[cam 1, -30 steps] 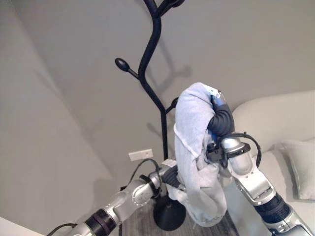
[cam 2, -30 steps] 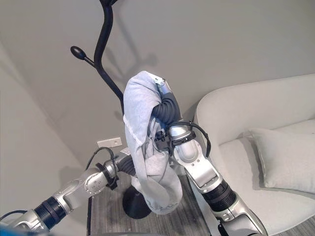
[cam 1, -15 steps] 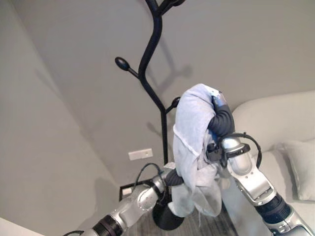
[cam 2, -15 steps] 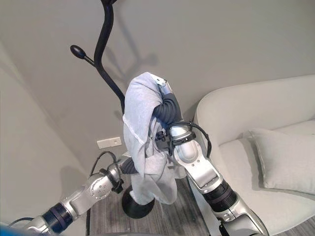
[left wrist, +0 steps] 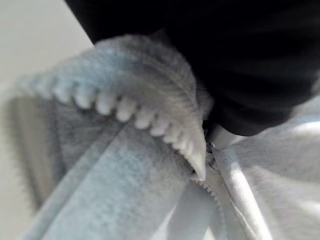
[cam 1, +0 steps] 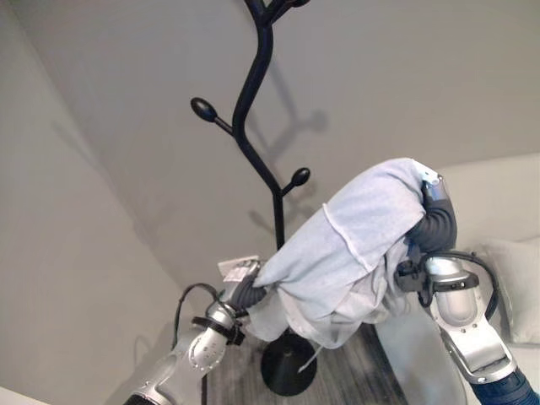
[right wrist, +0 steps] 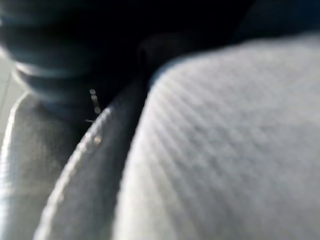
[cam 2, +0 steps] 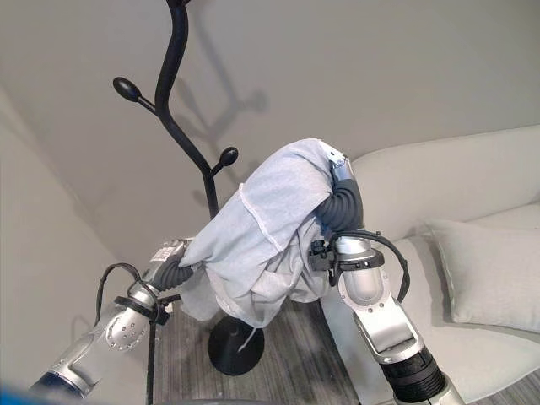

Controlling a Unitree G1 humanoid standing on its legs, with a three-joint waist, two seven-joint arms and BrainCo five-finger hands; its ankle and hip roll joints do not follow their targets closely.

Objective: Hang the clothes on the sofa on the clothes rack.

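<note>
By the grey wall, my hands' (cam 2: 337, 181) grip is hidden in the sweater (cam 2: 261, 236); it could miss the rack (cam 2: 179, 139).

A grey garment (cam 1: 354, 245) (stretched between both arms) hangs before the black clothes rack (cam 1: 253, 101).

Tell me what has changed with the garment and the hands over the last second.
The grey garment, which hung bunched in a narrow drop from the raised right hand, is now stretched wide between both hands. The left hand rose and pulled its lower edge out to the left; the right hand shifted right, away from the rack. The clothes rack and sofa stayed put, and nothing hangs on the rack yet.
</note>
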